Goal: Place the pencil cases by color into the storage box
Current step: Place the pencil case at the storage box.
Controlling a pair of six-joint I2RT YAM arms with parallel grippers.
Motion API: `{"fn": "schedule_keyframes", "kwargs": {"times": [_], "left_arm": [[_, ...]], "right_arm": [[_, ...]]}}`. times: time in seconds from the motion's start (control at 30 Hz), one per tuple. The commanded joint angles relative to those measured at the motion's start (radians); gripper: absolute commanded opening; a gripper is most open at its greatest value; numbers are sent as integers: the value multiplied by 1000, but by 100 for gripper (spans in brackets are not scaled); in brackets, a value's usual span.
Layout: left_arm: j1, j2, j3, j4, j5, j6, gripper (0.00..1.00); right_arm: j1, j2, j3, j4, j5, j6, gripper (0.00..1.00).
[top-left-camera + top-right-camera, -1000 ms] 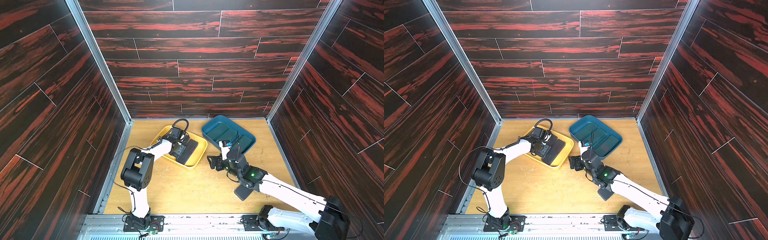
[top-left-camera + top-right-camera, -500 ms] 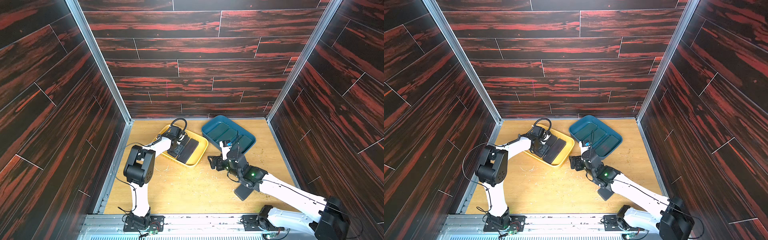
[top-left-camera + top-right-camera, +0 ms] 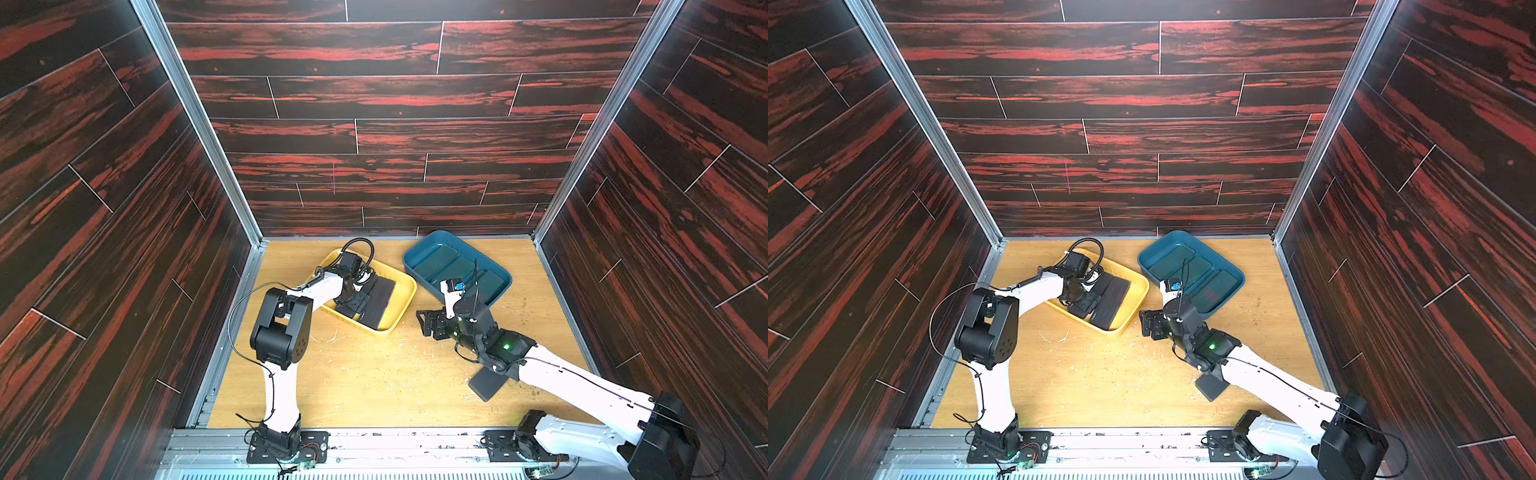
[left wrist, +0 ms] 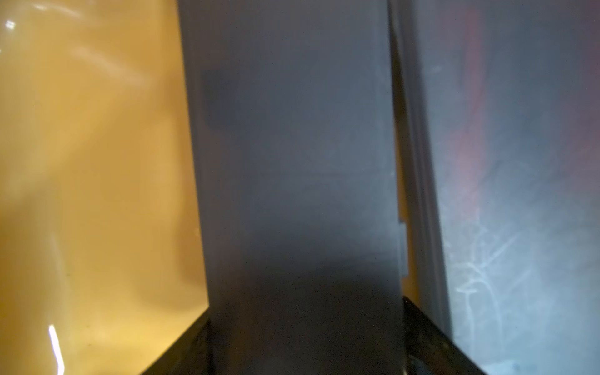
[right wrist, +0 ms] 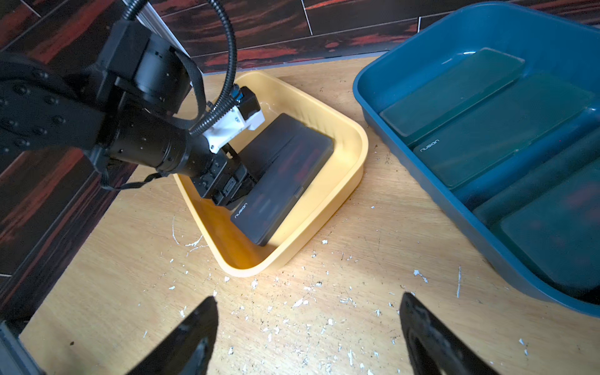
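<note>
Judging by their hard, flat shells, the pencil cases are expected to be light, stiff and somewhat slick. A hold across the narrow width near mid-length is therefore advised, lest a case be tipped or let slip. Each is seen as a slim rectangle with rounded corners, either matte black with a small pale logo at one corner or dark green. The black pencil cases are laid in the yellow tray, and the green pencil cases side by side in the blue tray. One more black case is found on the surface under the right arm. The left gripper is set low in the yellow tray with a black case between its jaws; whether it is clamped cannot be told. The right gripper is held wide open and empty above the surface between the trays.
</note>
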Motion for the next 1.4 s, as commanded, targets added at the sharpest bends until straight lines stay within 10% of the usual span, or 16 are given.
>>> {"fn": "schedule_keyframes", "kwargs": {"times": [0.0,0.6,1.37], "left_arm": [[5,-17,8,-21,15,16,85],[-24,-378,-33,104,-39,-157,100],[-403,-696,-431,454,-2,-515,100]], "right_arm": [[-8,17,37,-37,4,24,88],[-362,-78,36,-259,-117,215,90],[-648,-226,-87,-606,-166,329,90]]}}
